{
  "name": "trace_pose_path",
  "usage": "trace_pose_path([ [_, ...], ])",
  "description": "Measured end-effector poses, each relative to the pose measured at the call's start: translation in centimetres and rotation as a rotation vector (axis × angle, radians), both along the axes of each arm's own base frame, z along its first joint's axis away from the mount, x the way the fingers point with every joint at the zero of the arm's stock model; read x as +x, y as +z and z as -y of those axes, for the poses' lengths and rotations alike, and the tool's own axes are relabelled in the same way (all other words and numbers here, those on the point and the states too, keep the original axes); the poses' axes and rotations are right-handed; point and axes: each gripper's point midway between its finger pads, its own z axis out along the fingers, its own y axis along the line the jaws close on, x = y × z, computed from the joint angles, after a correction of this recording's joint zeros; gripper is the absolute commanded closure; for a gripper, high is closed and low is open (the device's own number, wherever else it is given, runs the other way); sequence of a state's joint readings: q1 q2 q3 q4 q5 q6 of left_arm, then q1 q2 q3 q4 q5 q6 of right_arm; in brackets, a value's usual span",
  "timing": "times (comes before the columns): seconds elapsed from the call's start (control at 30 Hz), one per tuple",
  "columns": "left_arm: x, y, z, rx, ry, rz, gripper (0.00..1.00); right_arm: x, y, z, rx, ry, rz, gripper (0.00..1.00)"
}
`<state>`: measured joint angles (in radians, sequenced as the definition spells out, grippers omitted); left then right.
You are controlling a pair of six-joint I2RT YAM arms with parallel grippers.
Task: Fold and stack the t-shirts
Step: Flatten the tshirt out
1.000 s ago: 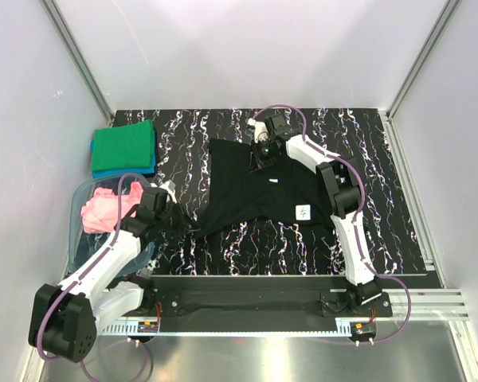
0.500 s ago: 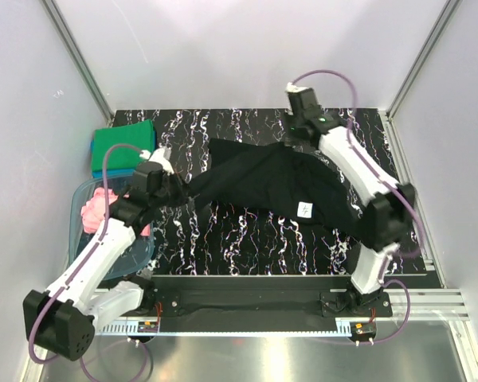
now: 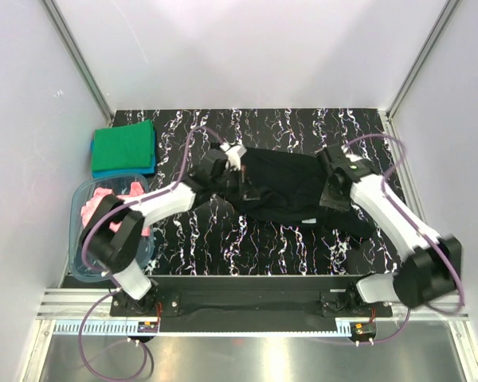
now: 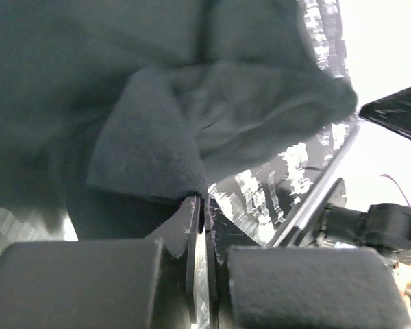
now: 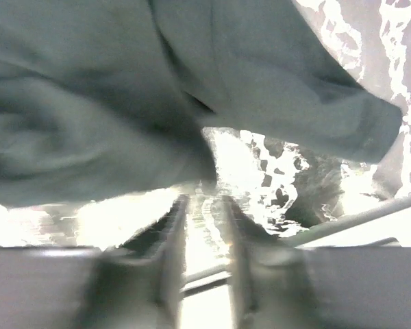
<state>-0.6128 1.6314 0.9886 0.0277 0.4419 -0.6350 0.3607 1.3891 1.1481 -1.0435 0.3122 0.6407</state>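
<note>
The pink t-shirt [image 3: 102, 208] sits in the tub [image 3: 73, 247]. Right of the tub, the black t-shirt [image 3: 291, 187] lies bunched on the table [image 3: 247, 239]. Before any fold, it likely needs opposite edges drawn apart evenly and low until it lies flat. At the edge nearer the tub, the left claw [image 4: 200, 200] is pinched closed on black cloth. At the farther edge, the right claw [image 5: 202, 199] stands narrowly parted, gripping nothing. Beyond the tub, the green t-shirt [image 3: 124, 146] rests folded on the blue t-shirt [image 3: 121, 171].
</note>
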Motion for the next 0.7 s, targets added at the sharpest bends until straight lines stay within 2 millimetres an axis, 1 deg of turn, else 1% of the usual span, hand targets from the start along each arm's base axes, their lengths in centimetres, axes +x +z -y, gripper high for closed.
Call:
trace_pose_path([
  [0.07,1.0,0.9,1.9,-0.041,-0.051,0.027,0.95,0.4,3.4,-0.2,0.051,-0.018,0.116,0.47],
  [0.1,1.5,1.4,2.8,-0.063,-0.078,0.044,0.95,0.6,5.2,-0.5,0.084,-0.017,0.179,0.45],
  [0.17,2.0,2.2,4.0,-0.098,-0.126,0.077,0.91,1.4,7.8,-1.5,0.154,0.03,0.278,0.41],
  [0.2,2.0,2.3,4.3,-0.11,-0.147,0.091,0.86,2.0,8.9,-2.5,0.204,0.077,0.323,0.42],
  [0.27,1.6,2.1,4.3,-0.112,-0.177,0.096,0.82,3.3,9.9,-4.9,0.284,0.198,0.374,0.43],
  [0.3,1.4,1.8,4.2,-0.108,-0.184,0.097,0.82,4.2,10.0,-5.9,0.312,0.252,0.389,0.46],
  [0.37,1.1,1.0,3.8,-0.095,-0.186,0.093,0.82,6.7,9.3,-8.6,0.363,0.37,0.387,0.48],
  [0.43,0.8,-0.1,3.0,-0.069,-0.172,0.065,0.8,9.7,7.7,-10.9,0.396,0.458,0.366,0.47],
  [0.5,0.8,-1.0,1.7,-0.033,-0.138,0.027,0.71,12.7,4.9,-13.3,0.424,0.546,0.313,0.46],
  [0.53,1.1,-1.4,0.7,-0.008,-0.103,0.008,0.63,14.1,3.4,-14.2,0.435,0.579,0.288,0.44],
  [0.6,1.6,-1.7,-1.4,0.047,-0.027,-0.011,0.59,16.3,1.0,-15.9,0.46,0.634,0.241,0.43],
  [0.63,1.7,-1.7,-2.5,0.07,0.006,-0.019,0.56,17.0,0.1,-16.5,0.468,0.653,0.226,0.42],
  [0.7,2.4,-1.1,-5.3,0.121,0.103,-0.028,0.56,18.5,-1.7,-17.8,0.48,0.701,0.203,0.41],
])
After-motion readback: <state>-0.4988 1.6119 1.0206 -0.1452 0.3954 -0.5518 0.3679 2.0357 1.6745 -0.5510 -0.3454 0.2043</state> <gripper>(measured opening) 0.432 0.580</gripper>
